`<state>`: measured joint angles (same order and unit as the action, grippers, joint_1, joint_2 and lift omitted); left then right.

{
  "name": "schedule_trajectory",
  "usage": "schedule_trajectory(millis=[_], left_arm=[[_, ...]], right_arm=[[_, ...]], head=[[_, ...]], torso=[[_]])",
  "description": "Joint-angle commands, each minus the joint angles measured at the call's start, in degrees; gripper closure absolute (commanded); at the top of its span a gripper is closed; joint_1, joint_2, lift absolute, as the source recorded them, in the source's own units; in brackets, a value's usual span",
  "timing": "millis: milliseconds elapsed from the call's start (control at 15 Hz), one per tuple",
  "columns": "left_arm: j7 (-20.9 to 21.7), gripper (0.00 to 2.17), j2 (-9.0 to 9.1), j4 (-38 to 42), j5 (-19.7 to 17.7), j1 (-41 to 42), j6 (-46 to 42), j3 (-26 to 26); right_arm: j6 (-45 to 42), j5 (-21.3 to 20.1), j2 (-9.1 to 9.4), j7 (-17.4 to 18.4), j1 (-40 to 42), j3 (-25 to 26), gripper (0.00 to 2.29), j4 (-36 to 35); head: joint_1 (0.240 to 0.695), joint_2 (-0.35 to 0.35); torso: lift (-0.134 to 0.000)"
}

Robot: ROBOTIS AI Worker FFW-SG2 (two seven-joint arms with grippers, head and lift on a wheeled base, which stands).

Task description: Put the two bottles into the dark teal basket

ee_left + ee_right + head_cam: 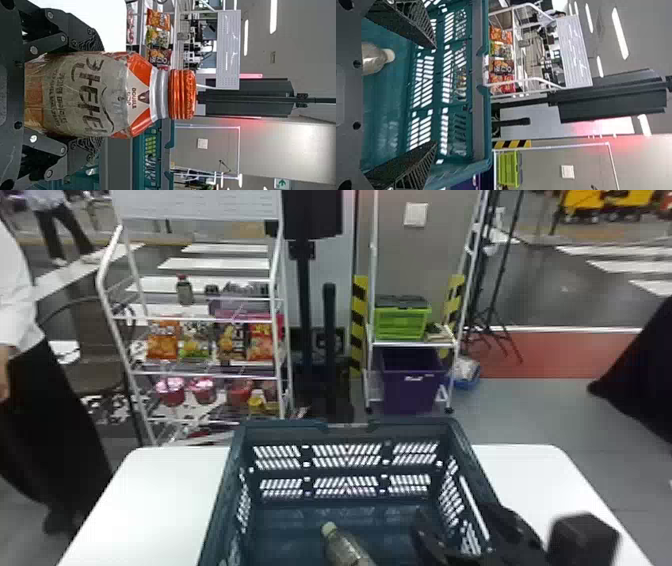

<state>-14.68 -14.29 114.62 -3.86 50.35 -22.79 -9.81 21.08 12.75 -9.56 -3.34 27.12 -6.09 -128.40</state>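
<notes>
White table (160, 495) holds the dark teal basket (280, 427), 1 bottle (345, 548) inside.

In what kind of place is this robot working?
Probably an indoor demonstration area made like a small shop: a white rack holds snack bags, crosswalk stripes lie behind it, and strip lights shine overhead.

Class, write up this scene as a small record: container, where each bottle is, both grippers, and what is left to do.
Container: dark teal basket, on the white table
Bottle in basket: pale-capped bottle
Bottle outside basket: orange-capped bottle, held upright
Left gripper: closed on the orange-capped bottle
Right gripper: open and empty, at the basket's right side
Bottles in: one of two
Left to do: put the held bottle in
</notes>
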Motion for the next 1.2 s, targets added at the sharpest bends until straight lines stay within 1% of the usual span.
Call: schedule_trajectory(millis=[0,67,267,467,600,667,733,867,1067,1133], left_arm=[[0.0,2.15,-0.04,0.7,0.0,-0.2,1.8,0.1],[0.0,2.15,-0.04,1.0,0.0,-0.2,1.8,0.1],[-0.1,2.15,0.05,2.1,0.0,-0.2,2.4,0.1],[-0.1,2.15,-0.04,3.2,-0.2,0.1,2.9,0.4],[0.0,2.15,-0.04,4.8,-0.4,0.3,3.8,1.6],[-0.1,2.15,-0.13,6.4,-0.4,0.3,5.9,2.3],[-0.1,2.15,-0.04,8.0,-0.4,0.4,6.0,3.5],[0.0,2.15,-0.21,12.6,-0.4,-0.1,11.7,5.9],[0.7,2.15,-0.57,18.5,-0.5,-3.8,21.3,7.3],[0.8,2.15,-0.65,20.1,-0.8,-6.1,24.9,6.7]], right_arm=[[-9.2,0.2,-0.02,-0.3,8.0,2.7,0.03,-0.7],[-14.8,0.4,0.07,-1.1,11.2,3.5,0.03,-0.1],[-28.9,0.6,0.34,-1.9,17.4,4.1,0.03,2.8],[-38.3,0.8,1.04,-3.5,21.1,4.2,0.03,7.6],[-42.2,1.3,1.30,-4.2,22.4,4.5,0.03,9.8],[-43.1,1.3,1.30,-4.4,22.9,4.7,0.03,10.3],[-43.8,1.5,1.39,-4.8,23.3,5.0,0.03,10.4],[-45.4,2.3,1.65,-6.3,24.1,6.1,0.04,10.8],[-48.5,2.3,2.01,-6.5,26.1,7.0,0.04,11.0],[-49.2,2.3,2.36,-7.0,26.9,7.4,0.04,11.0]], head=[[0.499,0.000],[0.499,0.000],[0.499,0.000],[0.499,0.000],[0.499,0.000],[0.499,0.000],[0.499,0.000],[0.499,0.000],[0.499,0.000],[0.499,0.000]], torso=[[0.000],[0.000],[0.000],[0.000],[0.000],[0.000],[0.000],[0.000],[0.000],[0.000]])
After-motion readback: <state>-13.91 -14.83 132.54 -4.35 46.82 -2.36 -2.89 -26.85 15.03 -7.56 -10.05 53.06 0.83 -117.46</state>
